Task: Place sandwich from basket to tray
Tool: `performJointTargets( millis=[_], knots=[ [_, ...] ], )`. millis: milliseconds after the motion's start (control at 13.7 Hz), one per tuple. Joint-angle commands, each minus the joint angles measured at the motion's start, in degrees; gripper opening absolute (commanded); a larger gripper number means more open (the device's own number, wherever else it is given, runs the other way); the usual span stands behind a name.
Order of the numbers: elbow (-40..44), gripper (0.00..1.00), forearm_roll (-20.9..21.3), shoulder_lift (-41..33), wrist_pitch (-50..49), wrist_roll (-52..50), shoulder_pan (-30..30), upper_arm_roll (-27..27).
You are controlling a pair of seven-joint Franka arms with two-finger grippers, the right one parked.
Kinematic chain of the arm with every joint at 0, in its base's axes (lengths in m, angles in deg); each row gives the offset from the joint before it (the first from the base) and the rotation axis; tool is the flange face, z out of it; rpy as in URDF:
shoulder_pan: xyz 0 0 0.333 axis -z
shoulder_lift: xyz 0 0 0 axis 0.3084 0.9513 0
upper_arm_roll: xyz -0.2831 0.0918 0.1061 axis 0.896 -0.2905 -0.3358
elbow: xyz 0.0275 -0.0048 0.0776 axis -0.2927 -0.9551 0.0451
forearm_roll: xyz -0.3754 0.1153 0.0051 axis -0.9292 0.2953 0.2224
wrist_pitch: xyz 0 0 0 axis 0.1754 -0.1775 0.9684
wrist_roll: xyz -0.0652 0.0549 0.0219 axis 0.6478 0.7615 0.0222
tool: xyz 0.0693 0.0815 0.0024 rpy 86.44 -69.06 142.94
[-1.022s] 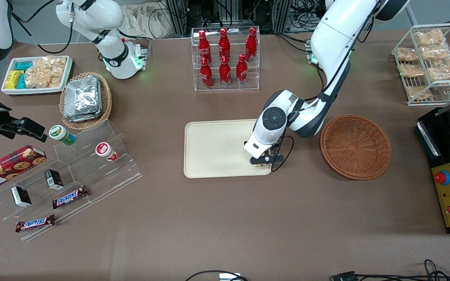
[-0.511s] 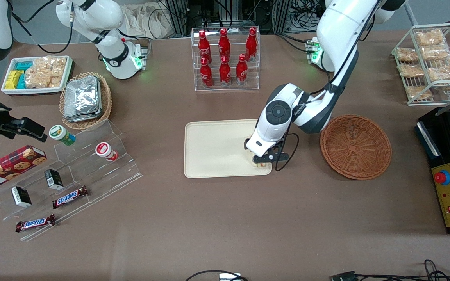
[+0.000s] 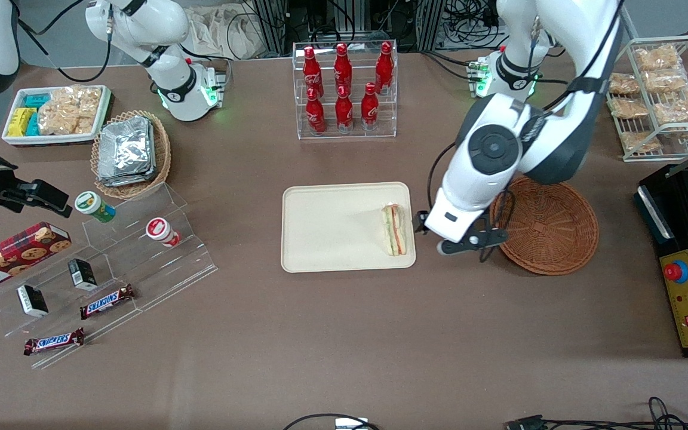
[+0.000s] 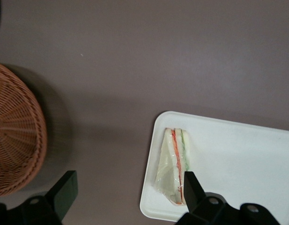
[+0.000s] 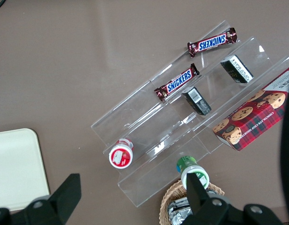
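While sandwich (image 3: pixel 394 229) is lying in tray (image 3: pixel 332 230) at edge nearest basket (image 3: pixel 544 224), center of front frame, your tool (image 3: pixel 460 242) is hovering over bench (image 3: pixel 344 340) between them, fingers spread wide, gripping nothing.

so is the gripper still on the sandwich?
Apart. In the left wrist view the open gripper hangs above the table with nothing between its fingers; the sandwich lies on the tray. The front view shows it between tray and basket.
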Motion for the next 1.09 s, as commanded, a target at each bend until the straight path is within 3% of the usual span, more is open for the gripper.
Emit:
performJointTargets(
  millis=[0,219,511,803,1022],
  knots=[
    [5.5,1.0,0.5,0.2,-4.9,5.7,-4.2,0.3],
    [9.1,1.0,0.1,-2.2,-10.8,16.3,-11.9,0.2],
    [8.3,1.0,0.6,-8.5,-15.6,21.1,-21.3,0.1],
    [-4.1,1.0,-1.9,-19.6,-13.0,25.8,-24.8,-3.4],
    [-7.5,1.0,-3.4,-21.2,-10.7,29.0,-25.2,-4.6]
  ],
)
